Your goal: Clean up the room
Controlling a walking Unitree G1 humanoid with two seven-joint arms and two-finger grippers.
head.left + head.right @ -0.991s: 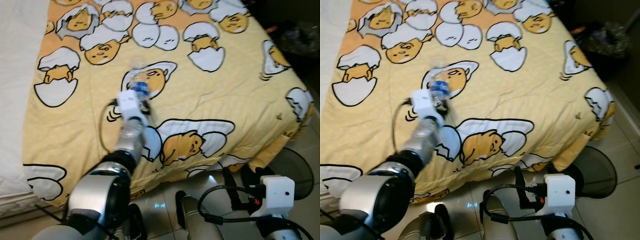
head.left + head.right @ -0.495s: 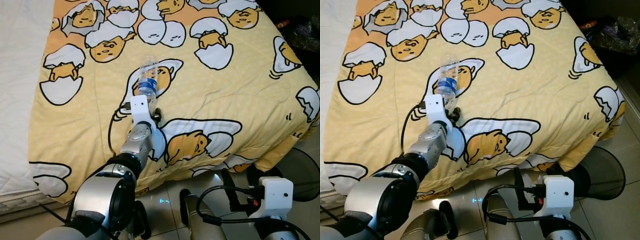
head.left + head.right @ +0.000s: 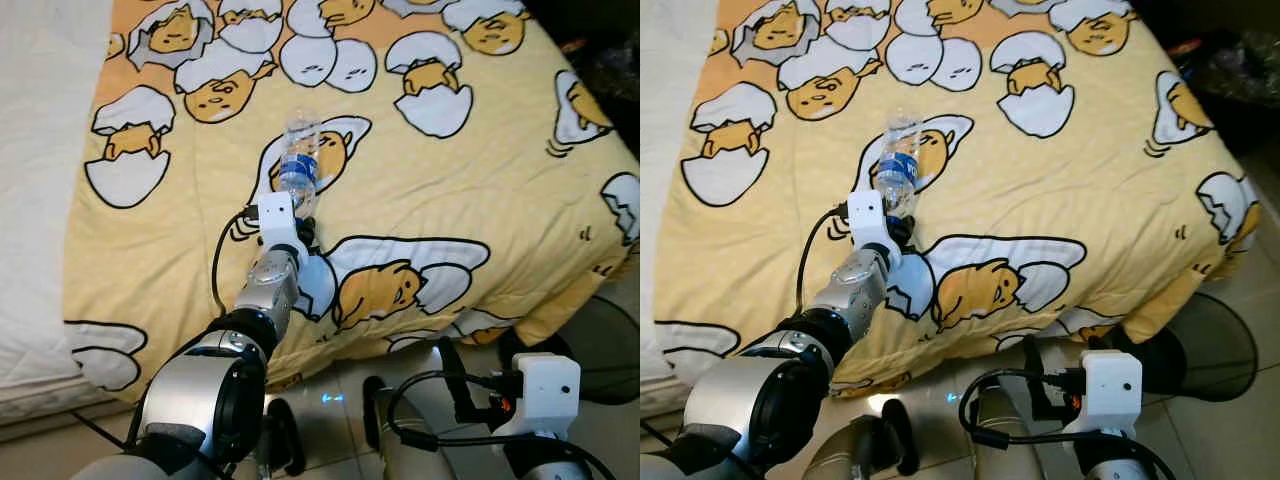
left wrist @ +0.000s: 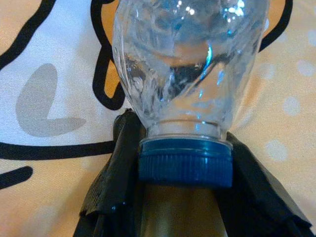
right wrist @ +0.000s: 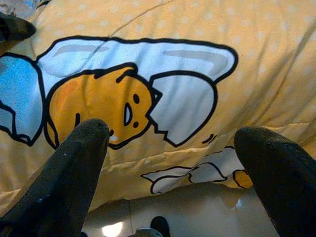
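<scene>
A clear plastic bottle (image 3: 298, 160) with a blue label and blue cap (image 4: 185, 163) stands tilted over an egg print on the yellow blanket (image 3: 480, 180). My left gripper (image 3: 300, 212) reaches out over the bed and is shut on the bottle at its cap end. In the left wrist view the black fingers (image 4: 116, 173) press against both sides of the cap. My right gripper (image 5: 173, 143) hangs low at the foot of the bed, open, with nothing between its fingers (image 5: 74, 158).
The bed carries a white sheet (image 3: 40, 150) on its left part. Tiled floor (image 3: 1230, 420) lies below the bed's end. A dark round mesh waste bin stands at the right corner, and dark clutter (image 3: 1240, 50) sits at the far right.
The camera has shifted a little and the picture is sharper. My left gripper still holds the bottle over the same egg print. The right arm has not moved.
</scene>
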